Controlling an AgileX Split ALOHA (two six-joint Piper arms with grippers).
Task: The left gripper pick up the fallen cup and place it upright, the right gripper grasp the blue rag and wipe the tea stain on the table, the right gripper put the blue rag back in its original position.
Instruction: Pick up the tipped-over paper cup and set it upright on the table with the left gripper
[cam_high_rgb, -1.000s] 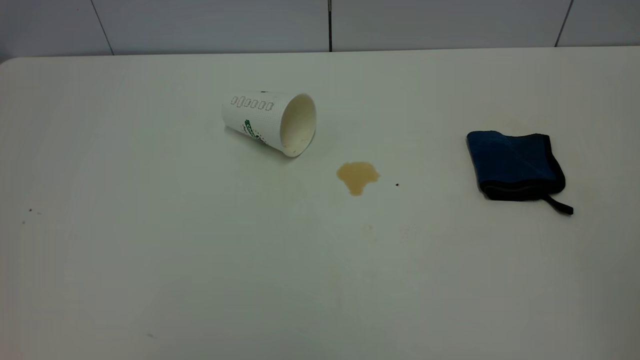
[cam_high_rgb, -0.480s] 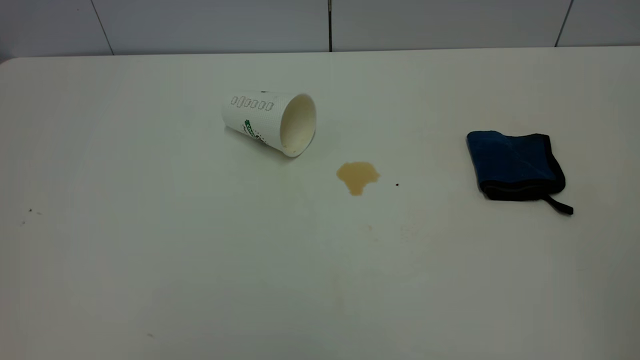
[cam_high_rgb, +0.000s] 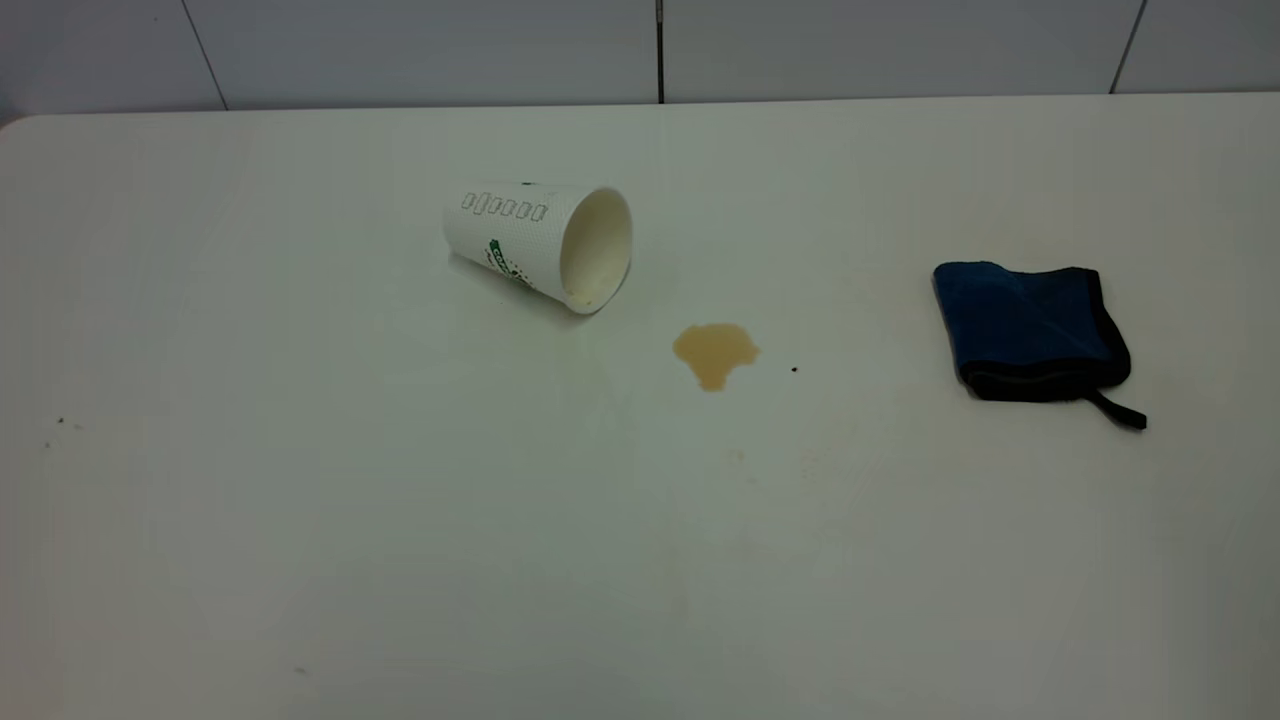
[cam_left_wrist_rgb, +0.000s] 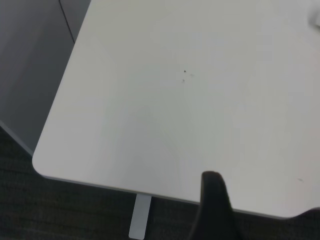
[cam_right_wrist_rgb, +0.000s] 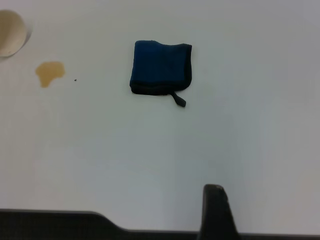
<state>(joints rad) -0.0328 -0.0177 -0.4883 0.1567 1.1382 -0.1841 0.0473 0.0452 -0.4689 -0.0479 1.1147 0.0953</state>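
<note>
Nothing moved, one cup (cam_high_rgb: 540, 245), one blue rag (cam_high_rgb: 1030, 330), one tea stain (cam_high_rgb: 714, 352)

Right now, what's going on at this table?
Nothing is being handled yet. The cup lies on its side on the table, mouth toward the tea stain, which is unwiped. The blue rag sits folded off to the right, apart from both. Neither arm shows in the exterior view; each wrist view shows only one finger of its own tool, the left near a table corner away from the cup, the right set back from the rag.
</note>
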